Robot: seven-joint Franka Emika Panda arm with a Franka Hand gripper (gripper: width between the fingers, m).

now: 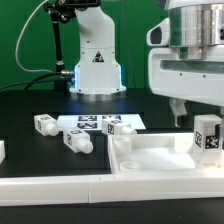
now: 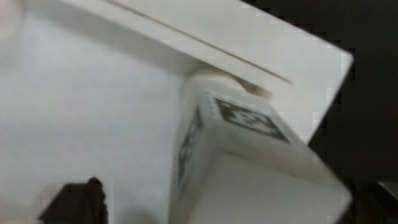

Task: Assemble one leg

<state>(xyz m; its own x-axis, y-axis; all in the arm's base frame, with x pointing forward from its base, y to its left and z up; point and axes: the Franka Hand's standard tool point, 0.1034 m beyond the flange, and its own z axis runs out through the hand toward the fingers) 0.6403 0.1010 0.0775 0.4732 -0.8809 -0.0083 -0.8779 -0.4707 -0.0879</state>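
Your gripper (image 1: pixel 178 112) hangs w/ jaws wide, holding nothing; leg (image 1: pixel 208 134) stands upright in tray (image 1: pixel 150 160) corner, prob. seated in socket.

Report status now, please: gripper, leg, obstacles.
Gripper open, empty. Short white plastic leg with tag upright in large white tray part corner. Nothing blocking.

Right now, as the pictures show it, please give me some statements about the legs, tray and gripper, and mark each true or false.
1. A leg stands upright at the tray's corner. True.
2. The gripper grips that leg. False: it is open, and the visible finger is apart from the leg.
3. Other legs are on the table. True.
4. The marker board lies in the tray. False: it lies on the table.
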